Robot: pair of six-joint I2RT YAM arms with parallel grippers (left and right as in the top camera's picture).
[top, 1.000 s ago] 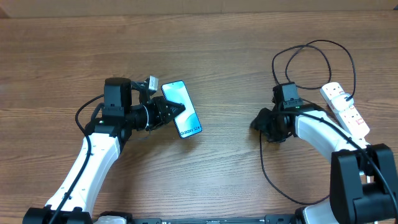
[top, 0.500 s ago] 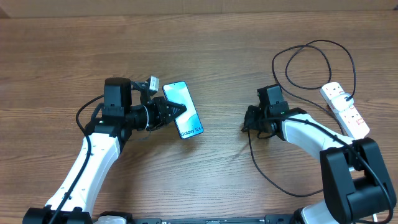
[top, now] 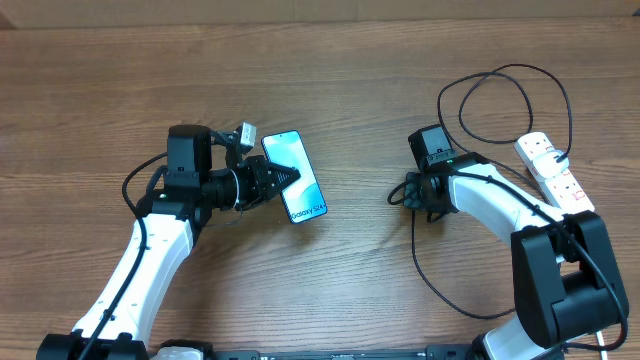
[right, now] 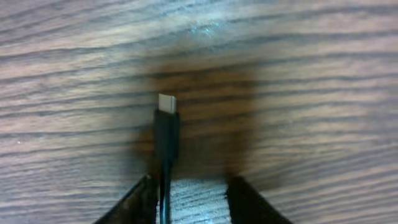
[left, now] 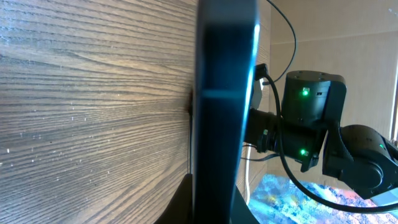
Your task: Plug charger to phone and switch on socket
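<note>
Your left gripper is clamping the phone left of desk centre | right gripper is open around the charger, tip protruding, right of centre | you should be closing the right gripper on the charger | socket is lying by the right edge

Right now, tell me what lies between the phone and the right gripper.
Only bare wooden table: the overhead view shows nothing on the stretch from the phone, held by the left gripper, to the right gripper open around the charger plug.

Light blue screen of the phone at left, black charger with silvery tip, white socket with red switches at right, brown wood-grain table
</note>
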